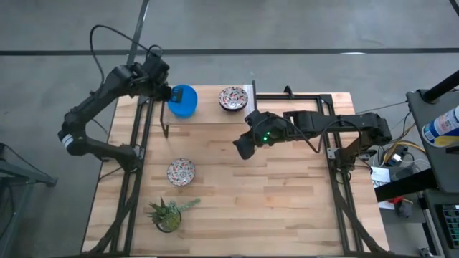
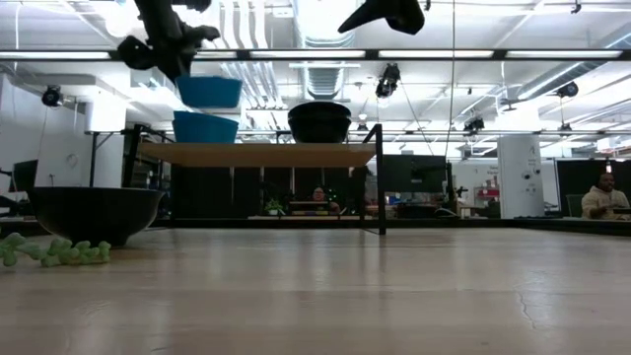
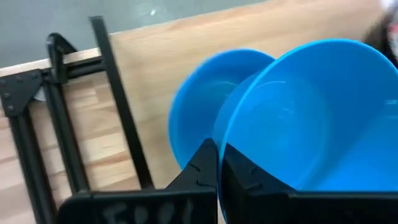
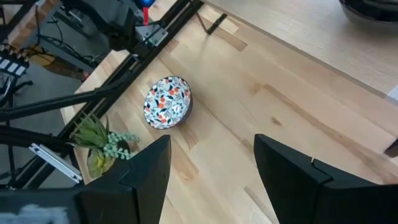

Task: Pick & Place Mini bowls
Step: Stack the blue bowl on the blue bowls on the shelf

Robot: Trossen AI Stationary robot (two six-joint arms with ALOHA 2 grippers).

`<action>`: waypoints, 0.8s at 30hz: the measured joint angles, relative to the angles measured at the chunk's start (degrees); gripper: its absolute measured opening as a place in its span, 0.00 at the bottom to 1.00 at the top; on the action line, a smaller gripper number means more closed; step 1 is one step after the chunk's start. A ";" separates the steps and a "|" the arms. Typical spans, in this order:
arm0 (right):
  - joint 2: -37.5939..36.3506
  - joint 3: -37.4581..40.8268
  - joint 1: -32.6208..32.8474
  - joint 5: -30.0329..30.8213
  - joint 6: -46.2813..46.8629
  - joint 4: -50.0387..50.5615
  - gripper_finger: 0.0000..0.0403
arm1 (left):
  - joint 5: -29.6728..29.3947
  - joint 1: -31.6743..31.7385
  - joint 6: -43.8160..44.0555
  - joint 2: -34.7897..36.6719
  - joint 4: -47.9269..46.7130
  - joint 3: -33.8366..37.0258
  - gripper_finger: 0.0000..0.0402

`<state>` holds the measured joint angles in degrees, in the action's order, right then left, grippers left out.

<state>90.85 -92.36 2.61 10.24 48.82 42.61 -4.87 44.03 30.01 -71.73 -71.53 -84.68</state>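
My left gripper (image 1: 166, 93) is shut on a bright blue mini bowl (image 2: 209, 92) above the raised wooden shelf (image 2: 256, 153) at the table's far left. A second blue bowl (image 2: 205, 126) stands on the shelf right under it. A patterned bowl (image 1: 233, 98) stands on the shelf further right. Another red-and-dark patterned bowl (image 1: 181, 172) rests on the table top and also shows in the right wrist view (image 4: 166, 101). My right gripper (image 1: 242, 149) hovers open and empty above the table's middle, well to the right of that bowl. My left gripper pinches the held blue bowl's rim (image 3: 221, 142) on the bowl's left side, one finger inside the bowl (image 3: 249, 177) and one outside (image 3: 202, 171). The fingers come from the table's left. The bowl sits about level, mouth up, clear of the blue bowl (image 3: 193, 106) below it.
A small green potted plant (image 1: 168, 211) stands near the table's front left, just in front of the patterned bowl. The shelf stands on thin black legs (image 2: 381, 177). Black frame rails (image 1: 333, 154) run along the table's left and right sides. Bare wood lies to the right and front.
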 joint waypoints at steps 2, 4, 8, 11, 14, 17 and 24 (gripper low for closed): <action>0.00 0.00 0.00 0.00 -0.02 0.01 0.56 | 0.51 1.62 -0.09 -1.09 0.01 -0.32 0.00; 0.00 0.00 0.00 -0.02 -0.76 0.02 0.56 | 0.62 2.31 -1.03 -2.11 0.36 -0.71 0.00; -0.02 0.00 0.00 -0.04 -1.31 -0.02 0.56 | 1.29 2.63 -1.72 -4.56 -0.09 -0.80 0.00; 0.09 0.00 0.00 -0.08 -1.66 0.04 0.56 | 2.03 2.65 -1.96 -6.14 -0.67 -0.50 0.00; 0.09 0.00 0.00 -0.20 -2.28 0.02 0.56 | 2.43 2.68 -1.45 -7.63 -1.27 -0.50 0.00; 0.09 0.00 0.00 -0.20 -2.51 0.04 0.56 | 2.61 2.65 -0.82 -7.80 -1.46 -0.51 0.02; 0.09 0.00 -0.04 0.12 -2.79 0.02 0.56 | 2.56 2.67 -4.13 -7.51 -1.41 -0.51 0.12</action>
<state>90.94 -92.36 2.57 10.36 46.03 42.63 -2.31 46.70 25.88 -79.25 -72.95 -85.19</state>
